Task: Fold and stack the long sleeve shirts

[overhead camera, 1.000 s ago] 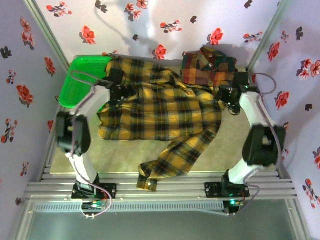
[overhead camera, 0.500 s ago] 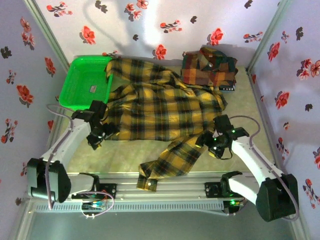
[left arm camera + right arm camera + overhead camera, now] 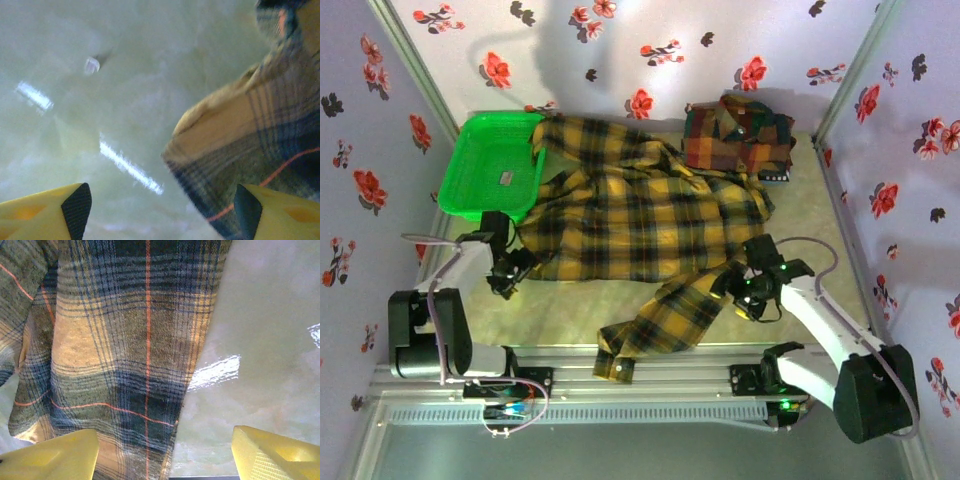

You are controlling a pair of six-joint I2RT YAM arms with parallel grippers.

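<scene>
The left gripper (image 3: 512,272) hangs low over the table (image 3: 570,315), its jaws wide apart with nothing between the pads. In the left wrist view, the hem corner of the mustard-yellow plaid shirt (image 3: 240,145) pokes into the gap from one side, just ahead of the black-padded finger there. The other finger (image 3: 75,210) has bare glossy table in front of it.

The right gripper (image 3: 738,290) is also spread wide and holds nothing, poised over the shirt's sleeve (image 3: 125,340). From its wrist camera, the sleeve cloth lies ahead of one finger and covers about half the gap. The sleeve's edge runs straight away from the jaws, roughly midway between them, and the other finger (image 3: 275,455) faces bare table. I cannot tell whether any finger touches the cloth.

The shirt lies spread open between the two grippers, with the sleeve trailing from the right jaws toward the arm bases and ending in its cuff (image 3: 610,365). Well beyond the right gripper sits a folded pile of red, orange and dark green plaid shirts (image 3: 738,135). Just beyond the left gripper is a green plastic basket (image 3: 485,170), with the shirt's far end against its rim.
</scene>
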